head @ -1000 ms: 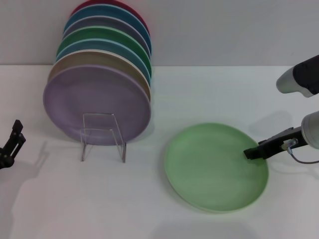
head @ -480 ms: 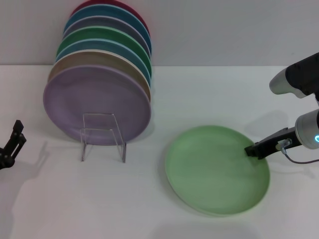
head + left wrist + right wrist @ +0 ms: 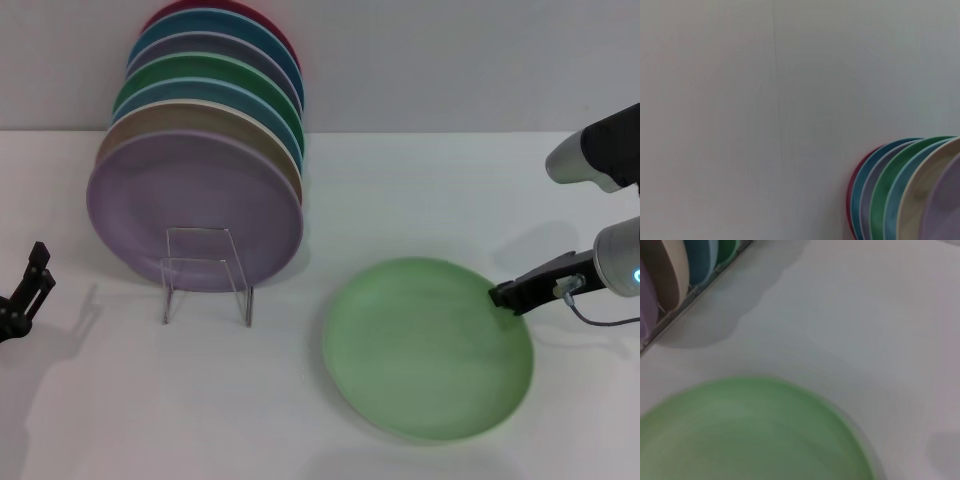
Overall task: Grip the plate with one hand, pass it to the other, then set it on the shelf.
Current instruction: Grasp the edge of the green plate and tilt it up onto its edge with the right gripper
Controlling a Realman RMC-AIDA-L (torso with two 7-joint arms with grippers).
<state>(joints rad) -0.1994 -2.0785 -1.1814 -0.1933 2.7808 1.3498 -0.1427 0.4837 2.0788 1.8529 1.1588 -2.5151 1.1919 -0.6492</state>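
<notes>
Item: the plate (image 3: 428, 347), round, pale green, matte, with a shallow raised rim. It lies on the white table (image 3: 420, 190) to the right of centre, well apart from the shelf (image 3: 206, 272). Whether it rests fully flat or has its right edge raised, we cannot tell.

Handling, as we judge it: stiff and moderately light. It looks like ceramic or melamine, so we treat it as breakable if dropped. The matte finish should grip better than glaze, but a thin rim pinch leaves the wide disc free to droop or swing. We would hold only at the rim, leaving the opposite rim free for the receiving gripper.

Right gripper (image 3: 497, 297): at the plate's right rim, fingertips meeting the edge. We judge it pinched on the rim, though the contact itself is small in the head view. The right wrist view shows the plate (image 3: 750, 435), bare table and some of the racked plates.

Left gripper (image 3: 38, 272): idle at the table's left edge, far from the plate; we cannot tell how its fingers stand.

Surface: smooth, white, likely low in friction, so the plate may slide.

Room: a plain pale wall behind. A row of coloured plates (image 3: 205, 150) stands upright in the wire shelf, the lavender plate (image 3: 195, 212) foremost and close behind its front wires. Clearance there looks tight.
</notes>
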